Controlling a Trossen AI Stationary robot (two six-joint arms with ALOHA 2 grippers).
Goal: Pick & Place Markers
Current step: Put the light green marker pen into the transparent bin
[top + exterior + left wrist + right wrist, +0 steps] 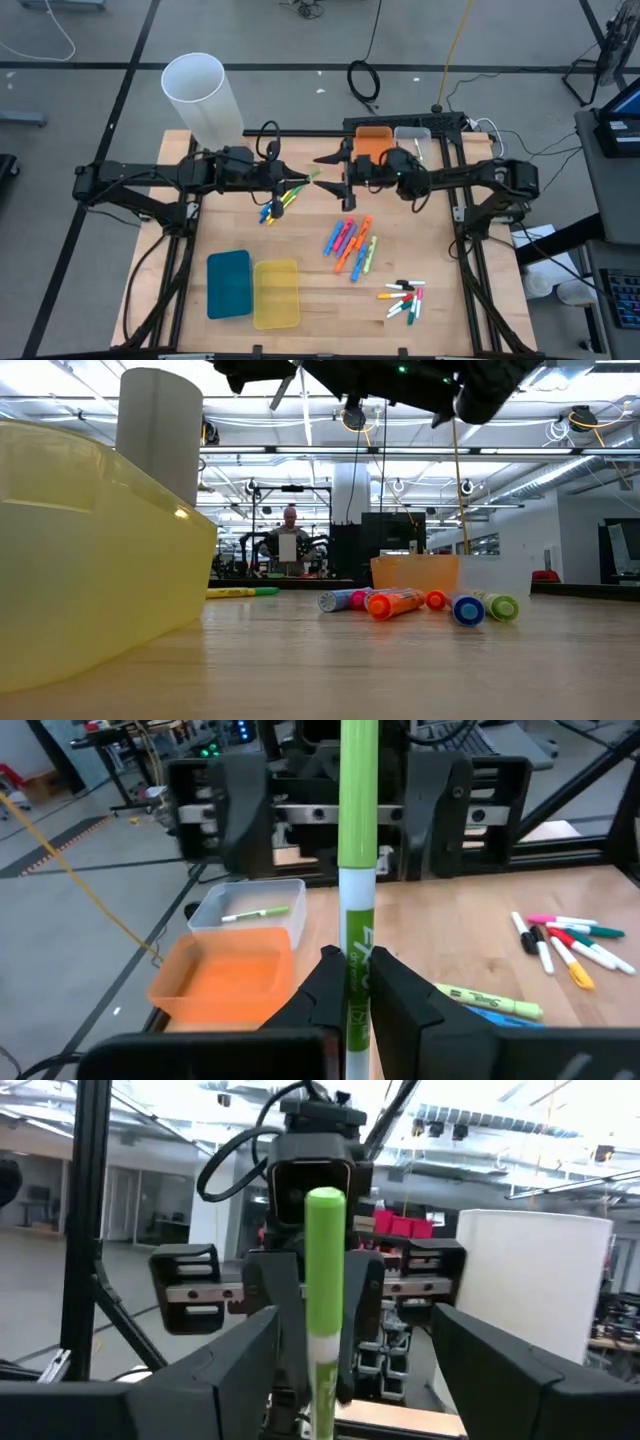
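Observation:
My left gripper (298, 183) (358, 970) hovers above the table's middle, shut on a marker with a green cap and a white body (312, 176) (358, 850) (325, 1270). The marker stands roughly upright in front of my right gripper (337, 172) (355, 1320), which faces it, open, one finger on either side of the cap end and apart from it. Other markers lie on the table: a few under the left gripper (275, 206), a coloured cluster (350, 245) (395, 602), and thin white-bodied ones (405, 300) (565, 938). My left gripper pinches the marker's white body (357, 985) between its two fingers (328, 988). It comes in level from the table's left. The marker stands across the fingers, green cap (358, 800) uppermost, lifted clear of the table.
A teal bin (228, 283) and a yellow bin (275, 293) (90, 560) lie near the front edge. An orange bin (373, 140) (225, 980) and a clear bin (412, 140) (250, 905) holding one marker stand at the far edge. A white cylinder (205, 95) stands far left. A person (289, 545) stands in the room.

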